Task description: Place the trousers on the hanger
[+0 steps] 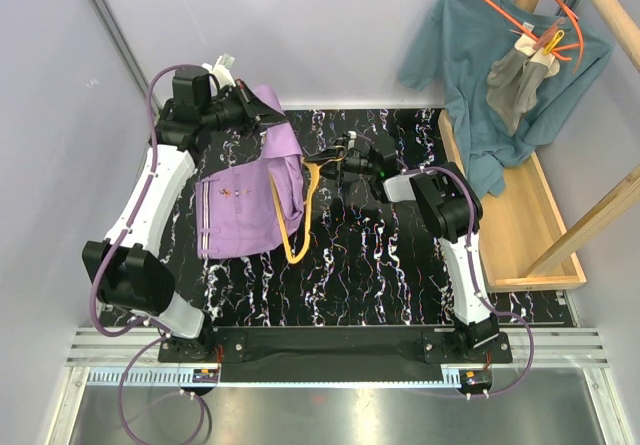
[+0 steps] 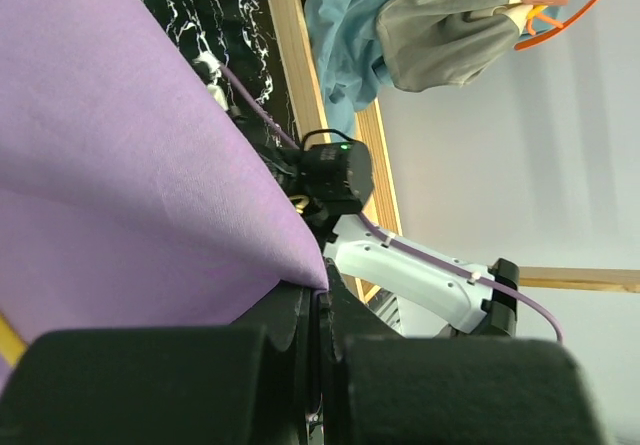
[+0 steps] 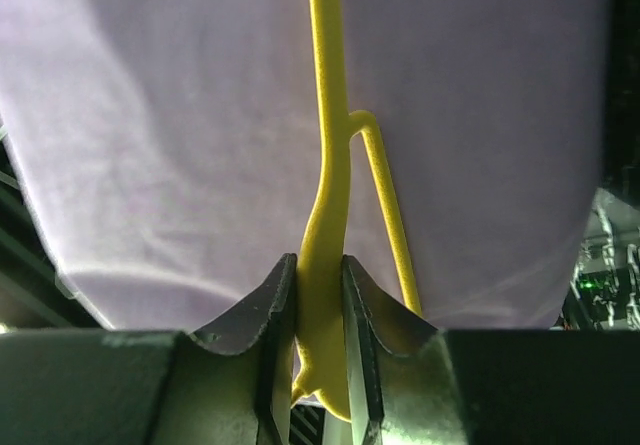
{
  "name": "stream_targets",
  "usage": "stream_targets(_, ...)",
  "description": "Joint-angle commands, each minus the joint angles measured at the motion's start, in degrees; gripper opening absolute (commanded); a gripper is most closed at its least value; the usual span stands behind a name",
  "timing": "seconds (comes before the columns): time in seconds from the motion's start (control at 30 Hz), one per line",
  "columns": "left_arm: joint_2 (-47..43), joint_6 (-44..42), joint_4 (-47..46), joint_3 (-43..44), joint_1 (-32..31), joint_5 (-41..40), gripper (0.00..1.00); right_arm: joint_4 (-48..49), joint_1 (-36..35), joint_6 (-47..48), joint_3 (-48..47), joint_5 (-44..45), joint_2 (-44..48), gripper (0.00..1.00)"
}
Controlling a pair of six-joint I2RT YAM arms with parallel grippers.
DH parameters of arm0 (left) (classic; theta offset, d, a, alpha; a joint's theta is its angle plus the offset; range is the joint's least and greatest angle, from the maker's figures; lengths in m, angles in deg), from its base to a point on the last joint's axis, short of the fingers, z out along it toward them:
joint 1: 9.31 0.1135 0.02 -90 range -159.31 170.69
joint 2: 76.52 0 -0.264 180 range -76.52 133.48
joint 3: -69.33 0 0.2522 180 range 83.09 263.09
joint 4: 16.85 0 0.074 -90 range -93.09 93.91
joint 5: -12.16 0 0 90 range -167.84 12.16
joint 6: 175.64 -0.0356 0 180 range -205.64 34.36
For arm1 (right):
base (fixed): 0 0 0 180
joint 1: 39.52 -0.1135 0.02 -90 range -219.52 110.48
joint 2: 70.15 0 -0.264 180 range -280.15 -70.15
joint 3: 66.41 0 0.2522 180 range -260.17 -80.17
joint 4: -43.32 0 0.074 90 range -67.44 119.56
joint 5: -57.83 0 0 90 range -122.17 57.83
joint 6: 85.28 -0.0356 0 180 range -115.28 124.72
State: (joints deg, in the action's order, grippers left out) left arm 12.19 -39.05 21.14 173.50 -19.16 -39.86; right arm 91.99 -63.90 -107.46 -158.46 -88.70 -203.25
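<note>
- I judge the step in hand to be the draping: getting the cloth of the trousers point(image 1: 240, 210) across the hanger point(image 1: 290, 245), with one arm on each
- The trousers lie on the left half of the table point(image 1: 380, 265), waistband towards the left edge, while one part of the cloth rises up to the far left where my left claw point(image 1: 262, 107) has it
- The hanger lies against the right side of the trousers, its hook end pointing right and far towards my right claw point(image 1: 322, 158); part of its frame runs over the purple cloth, but I cannot tell whether any of it passes underneath
- Left claw: pressed together, pinching a fold of the purple cloth right at its tips, as the left wrist view shows
- Right claw: narrowed down onto the yellow neck of the hanger just below the hook, both pads touching the plastic with no gap; behind it the purple cloth fills the view
- The next move, to my mind, calls for the left claw to carry the raised cloth over the bar while the right claw holds the hanger steady
- The risk I see is the thin neck twisting in the pinch once the cloth drags on it
</note>
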Motion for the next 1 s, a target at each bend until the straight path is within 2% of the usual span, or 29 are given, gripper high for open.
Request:
stream_targets(0.0, -2.93, 1.05, -5.86, 3.28, 0.18, 3.15, 0.00, -3.37, -0.84, 3.20, -2.40, 0.54, -0.67, 0.00)
stream_targets(0.1, -3.54, 0.35, -4.99, 2.75, 0.27, 2.81, 0.00, -5.64, -0.06, 5.38, -0.92, 1.42, 1.34, 0.00)
stream_targets(0.17, -4.15, -1.06, -4.11, 2.05, 0.18, 2.28, 0.00, -10.89, 0.38, 8.02, 0.67, 2.13, 4.58, 0.00)
stream_targets(0.3, -5.38, -2.64, -2.88, -0.41, 1.40, 2.01, 0.00, -19.62, 1.53, 17.67, 4.35, 3.36, 9.52, 0.00)
stream_targets(0.47, -6.88, -6.33, 0.11, -4.45, 4.84, 2.19, 0.00, -20.60, 4.08, 19.46, 7.18, 2.48, 12.24, 0.00)
stream_targets(0.67, -3.99, -15.55, 11.17, -5.51, 7.82, 0.79, 0.00, -23.66, 4.78, 20.86, 7.35, 1.51, 15.05, 0.00)
stream_targets(0.8, -1.52, -22.05, 20.04, -7.00, 9.31, -4.91, 0.00, -25.95, 5.31, 22.88, 7.79, 1.60, 16.90, 0.00)
stream_targets(0.97, 0.33, -28.30, 25.86, -8.76, 9.85, -14.22, 0.00, -29.72, 6.01, 25.60, 7.71, 1.34, 18.40, 0.00)
